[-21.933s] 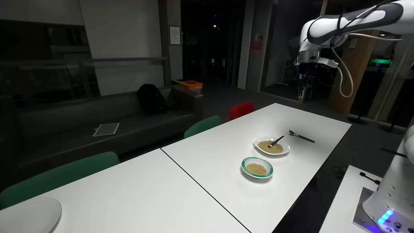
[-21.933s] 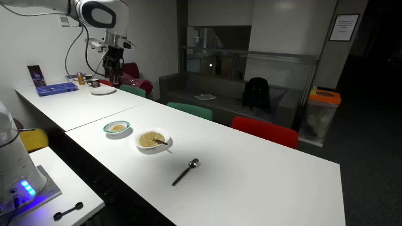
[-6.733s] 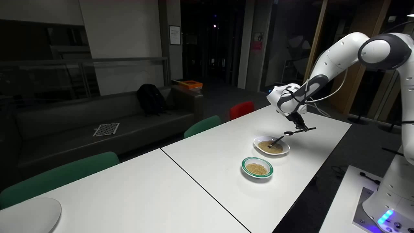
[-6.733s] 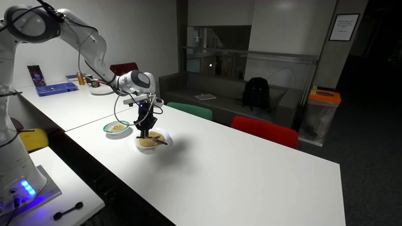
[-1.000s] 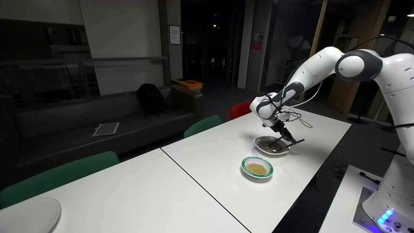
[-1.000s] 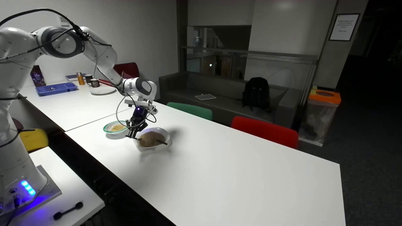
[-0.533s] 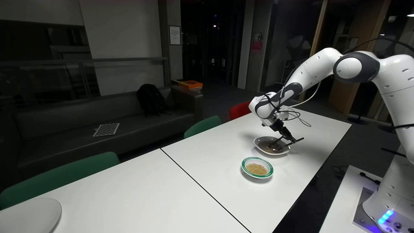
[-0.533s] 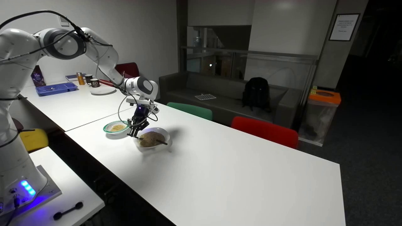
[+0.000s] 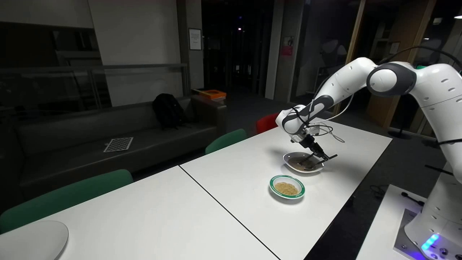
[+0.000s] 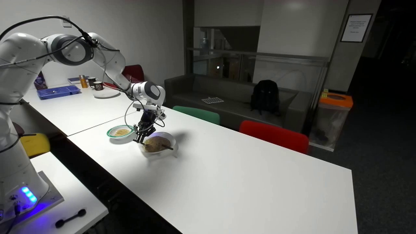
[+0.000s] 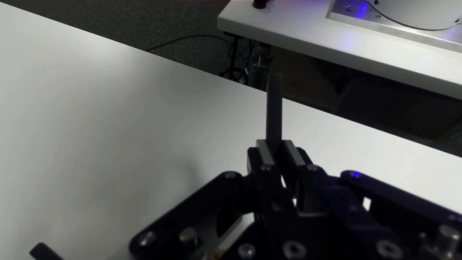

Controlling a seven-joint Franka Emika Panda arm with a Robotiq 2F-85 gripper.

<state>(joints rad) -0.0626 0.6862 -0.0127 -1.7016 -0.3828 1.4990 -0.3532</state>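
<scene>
My gripper (image 11: pixel 276 148) is shut on the dark handle of a spoon (image 11: pixel 274 112), whose handle end juts out beyond the fingertips. In an exterior view the gripper (image 9: pixel 326 158) hangs low at the rim of a white oval bowl (image 9: pixel 287 159) of tan grain. The spoon's head (image 10: pixel 147 145) lies over the grain (image 10: pixel 158 143) at the bowl's side; how deep it sits cannot be seen. A fork (image 10: pixel 167 147) leans in the same bowl with its dark handle over the rim. Close by stands a smaller green-rimmed bowl (image 9: pixel 302 190), also with grain.
A pale plate (image 9: pixel 34 240) lies on the adjoining table. Farther back are a blue tray (image 10: pixel 60 92) and mugs (image 10: pixel 98 85). A black double-ended scoop (image 10: pixel 70 219) lies by the robot base. Green (image 10: pixel 196 114) and red chairs (image 10: pixel 273 136) line the table's far side.
The spoon, lying on the table in the oldest frames, was picked up and brought over to the white bowl. Over the last second the arm bends slightly lower and the gripper shifts only a little.
</scene>
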